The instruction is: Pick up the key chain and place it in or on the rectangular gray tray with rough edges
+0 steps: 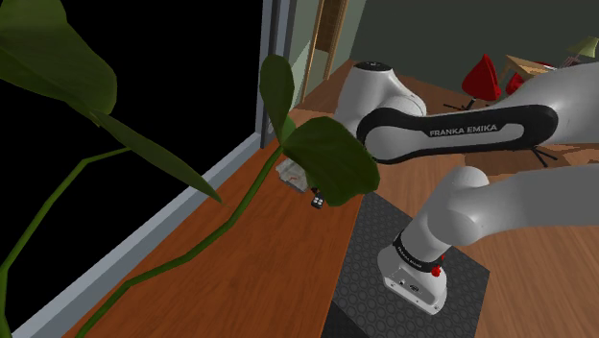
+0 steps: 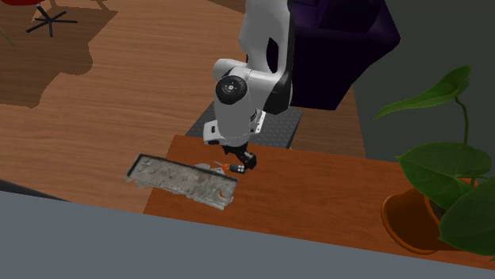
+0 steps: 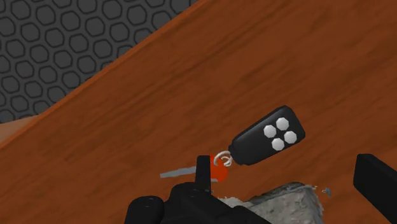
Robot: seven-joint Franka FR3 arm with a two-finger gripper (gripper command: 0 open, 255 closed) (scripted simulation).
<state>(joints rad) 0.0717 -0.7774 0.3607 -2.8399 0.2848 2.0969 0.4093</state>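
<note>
The key chain point(image 3: 267, 137) is a black fob with white buttons, a metal ring, a red tag and a thin key blade. It lies on the brown wooden table point(image 3: 191, 95), just off a corner of the rough grey tray point(image 3: 289, 200). My gripper point(image 3: 289, 179) hovers over it, open, with the fob between the spread fingers and the red tag close beside one fingertip point(image 3: 202, 167). From the second exterior view the gripper point(image 2: 240, 161) hangs low over the right end of the flat grey tray point(image 2: 178, 178), the key chain point(image 2: 226, 167) under it. In the shoulder view the fob point(image 1: 316, 203) peeks out below a leaf, beside the tray point(image 1: 289, 173).
A large-leaved plant point(image 1: 322, 158) stands on the table in an orange pot point(image 2: 408, 218) and screens the hand in the shoulder view. The black stand point(image 1: 408, 278) borders the table. A window frame point(image 1: 173, 230) runs along the table's far side. A purple sofa point(image 2: 341, 47) sits behind the arm.
</note>
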